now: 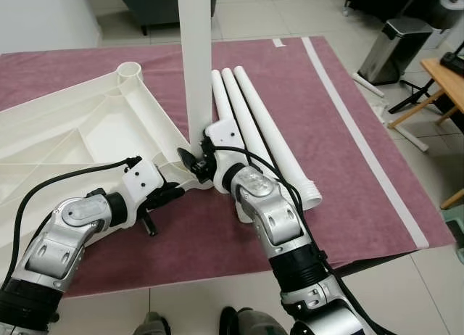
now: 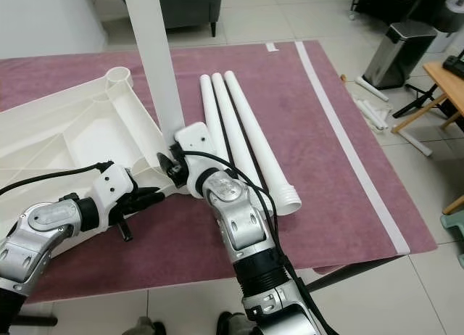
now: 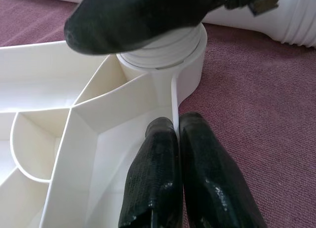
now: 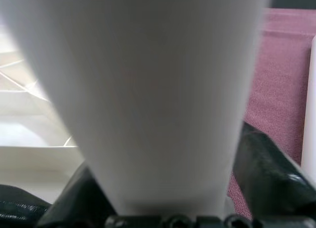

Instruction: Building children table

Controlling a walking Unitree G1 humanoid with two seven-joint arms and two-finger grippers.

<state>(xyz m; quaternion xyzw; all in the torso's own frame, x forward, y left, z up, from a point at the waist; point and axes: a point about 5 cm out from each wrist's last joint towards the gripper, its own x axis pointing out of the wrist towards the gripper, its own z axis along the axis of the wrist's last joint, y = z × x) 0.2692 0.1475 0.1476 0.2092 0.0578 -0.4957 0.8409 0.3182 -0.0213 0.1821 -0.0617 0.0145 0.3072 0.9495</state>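
A white plastic table top [image 1: 72, 125] lies upside down on a maroon rug [image 1: 319, 67]. One white leg [image 1: 196, 59] stands upright in the corner socket nearest me. My right gripper [image 1: 194, 157] is shut on that leg just above the socket, and its black fingers [image 4: 266, 164] flank the leg [image 4: 148, 90] in the right wrist view. Just left of the socket, my left gripper [image 1: 170, 192] is shut on a thin wall of the table top [image 3: 98, 139], with both fingertips [image 3: 163, 134] pressed together over it. Three loose legs [image 1: 268, 125] lie side by side on the rug to the right.
An open socket [image 1: 129, 70] shows at the table top's far corner. The rug's white-striped edge [image 1: 362, 146] runs down the right. Beyond it stand a grey bin [image 1: 395, 48] and a wooden table [image 1: 449, 81]. A dark sofa [image 1: 145, 1] is at the back.
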